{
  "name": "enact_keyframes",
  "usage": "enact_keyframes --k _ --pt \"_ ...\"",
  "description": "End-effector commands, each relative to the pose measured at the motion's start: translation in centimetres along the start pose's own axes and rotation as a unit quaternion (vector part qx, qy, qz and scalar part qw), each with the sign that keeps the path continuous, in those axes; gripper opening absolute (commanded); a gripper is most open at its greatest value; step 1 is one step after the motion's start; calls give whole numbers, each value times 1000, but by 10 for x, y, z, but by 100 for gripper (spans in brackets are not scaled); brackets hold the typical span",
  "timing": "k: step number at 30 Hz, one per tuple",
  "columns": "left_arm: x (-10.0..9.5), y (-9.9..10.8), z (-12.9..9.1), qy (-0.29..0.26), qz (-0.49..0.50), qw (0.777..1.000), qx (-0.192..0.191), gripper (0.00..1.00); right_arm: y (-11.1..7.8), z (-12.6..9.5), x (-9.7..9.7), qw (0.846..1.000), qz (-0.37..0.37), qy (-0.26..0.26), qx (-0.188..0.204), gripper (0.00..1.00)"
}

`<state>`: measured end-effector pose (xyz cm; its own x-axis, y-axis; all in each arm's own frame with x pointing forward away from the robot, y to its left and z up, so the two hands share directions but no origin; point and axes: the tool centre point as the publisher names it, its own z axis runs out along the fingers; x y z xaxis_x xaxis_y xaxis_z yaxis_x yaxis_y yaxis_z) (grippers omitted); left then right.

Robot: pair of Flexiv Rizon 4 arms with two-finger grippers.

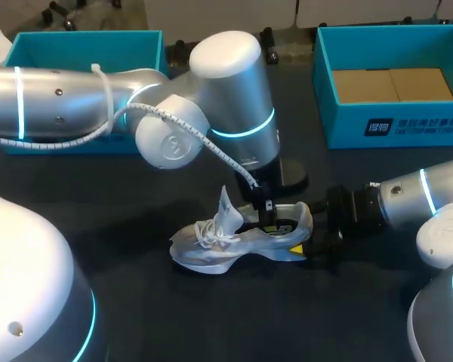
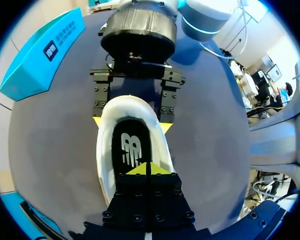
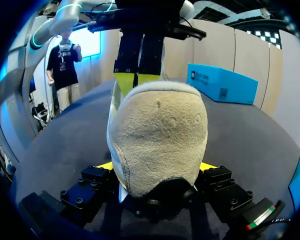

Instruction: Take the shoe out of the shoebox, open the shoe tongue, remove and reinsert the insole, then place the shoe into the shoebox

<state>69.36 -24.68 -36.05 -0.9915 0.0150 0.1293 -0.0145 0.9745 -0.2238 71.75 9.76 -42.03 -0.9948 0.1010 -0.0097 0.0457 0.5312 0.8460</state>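
White shoe (image 1: 234,241) lies on the dark desk (image 1: 136,317), open surface all round, well apart from the teal shoeboxes (image 1: 30,53) (image 1: 347,124) along the far edge. Right gripper (image 1: 302,240) clamps its heel from two sides. Left gripper (image 2: 149,169), fingers pressed together, points down into the opening over the black insole (image 2: 131,150).

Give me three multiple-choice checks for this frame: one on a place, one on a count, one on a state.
1. Where is the white laced sneaker? A inside a shoebox; B on the dark table; C on a shelf.
2. How many teal cardboard shoeboxes stand on the table? A one; B three; C two.
3. The right gripper is: A shut on the sneaker's heel; B open beside the sneaker; C out of view.
Key: 1 B, its sole rests on the tabletop; 2 C, one at each far corner; 3 A, its yellow fingertips press both heel sides.
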Motion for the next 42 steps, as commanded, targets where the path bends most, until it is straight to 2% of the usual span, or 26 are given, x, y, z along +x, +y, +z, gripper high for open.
enact_keyframes --k 1,12,19,32,34,39,42 --pt "-5 -3 11 10 5 1000 -4 0 -1 7 1 1000 1 0 3 0" --pt "-1 10 24 41 17 999 -8 0 -1 7 1 1000 1 0 3 0" --pt "5 16 26 73 59 996 -4 0 -1 7 1 1000 1 0 3 0" --pt "11 16 37 73 73 994 -27 0 -1 7 1 1000 1 0 3 0" --pt "10 16 38 73 72 994 -27 20 -1 7 1 1000 1 0 3 0" --pt "6 18 42 64 63 995 -34 23 -1 7 1 1000 1 0 3 0" --pt "4 19 46 60 62 996 -37 28 -1 7 1 1000 1 0 3 0"
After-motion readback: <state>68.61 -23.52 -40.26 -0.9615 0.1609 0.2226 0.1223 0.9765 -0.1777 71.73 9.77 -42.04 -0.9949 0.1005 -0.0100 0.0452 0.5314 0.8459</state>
